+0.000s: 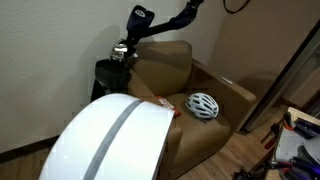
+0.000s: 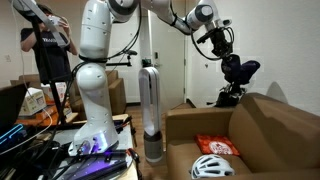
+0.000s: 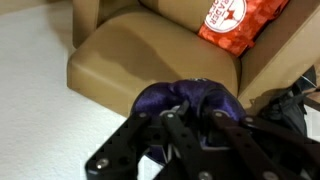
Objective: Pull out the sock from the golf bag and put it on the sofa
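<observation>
My gripper (image 3: 185,118) is shut on the sock (image 3: 185,98), a bunched, shiny dark blue fabric that fills the space between the fingers. In both exterior views the gripper (image 1: 148,20) (image 2: 224,48) holds the sock (image 1: 138,15) (image 2: 240,70) above the top of the black golf bag (image 1: 108,75) (image 2: 228,98). A dark strand trails down toward the silvery club heads (image 1: 121,50). The bag stands behind the arm of the tan-brown sofa (image 1: 165,65) (image 2: 272,130). In the wrist view the sofa backrest (image 3: 130,55) lies just beyond the sock, and the bag (image 3: 296,110) is at the right edge.
A white helmet (image 1: 203,105) (image 2: 210,167) and a red snack bag (image 1: 160,103) (image 2: 217,146) (image 3: 228,22) lie on the sofa seat. A big white domed object with a grey stripe (image 1: 105,140) fills the foreground. A tall grey tower fan (image 2: 150,110) stands beside the sofa.
</observation>
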Tool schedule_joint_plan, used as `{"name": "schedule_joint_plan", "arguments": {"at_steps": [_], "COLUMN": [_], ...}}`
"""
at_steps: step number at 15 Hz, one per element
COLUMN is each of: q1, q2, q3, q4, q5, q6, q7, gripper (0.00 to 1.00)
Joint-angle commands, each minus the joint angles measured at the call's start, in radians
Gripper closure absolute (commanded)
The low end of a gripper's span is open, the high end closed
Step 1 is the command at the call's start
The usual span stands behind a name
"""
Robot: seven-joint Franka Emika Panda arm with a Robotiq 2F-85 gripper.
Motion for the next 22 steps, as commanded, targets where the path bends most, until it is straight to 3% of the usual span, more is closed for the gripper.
{"name": "schedule_joint_plan", "arguments": {"at_steps": [1,4,9,14,22], "q1": [-0.032,-0.058,-0.111,-0.138,-0.133], "q2": [-0.085,-0.098,-0.001,0.172,0.499], "q3": [0.028,0.041,0.092,0.138,0.134], "q4": [-0.093,-0.127,-0.139,-0.060,0.196], "q5": [-0.038,-0.008,0.144,0.282,0.222], "q6": [-0.144,-0.218,-0.016,0.018,0.020], "q7": [0.043,0.022,-0.143,-0.258,-0.305], "gripper": [0.92,0.92,0.92,0.92,0.92]}}
